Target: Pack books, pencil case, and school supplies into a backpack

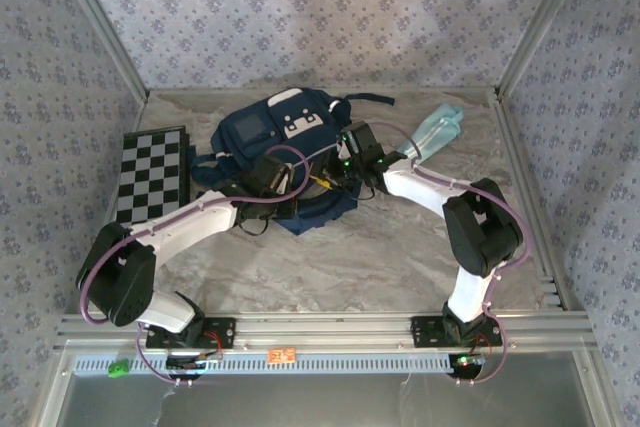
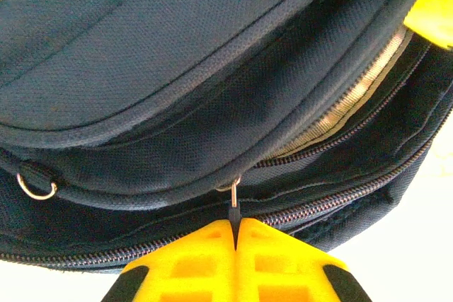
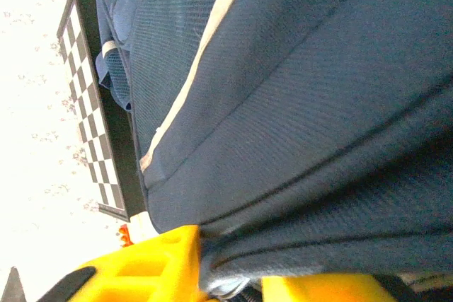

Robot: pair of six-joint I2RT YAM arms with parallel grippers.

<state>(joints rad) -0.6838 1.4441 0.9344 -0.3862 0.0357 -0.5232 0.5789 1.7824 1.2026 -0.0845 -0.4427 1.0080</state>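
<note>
Two left fingers (image 2: 184, 266), backpack (image 2: 177, 68) zipper (image 2: 233, 199) between

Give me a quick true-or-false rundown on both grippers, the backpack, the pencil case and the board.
1. The left gripper is shut on a zipper pull of the backpack. True.
2. The pencil case is already inside the backpack. False: it lies on the table, to the right of the backpack.
3. The board lies to the left of the backpack. True.
4. The right gripper hangs clear of the backpack. False: backpack fabric is pinched between its fingers.
</note>
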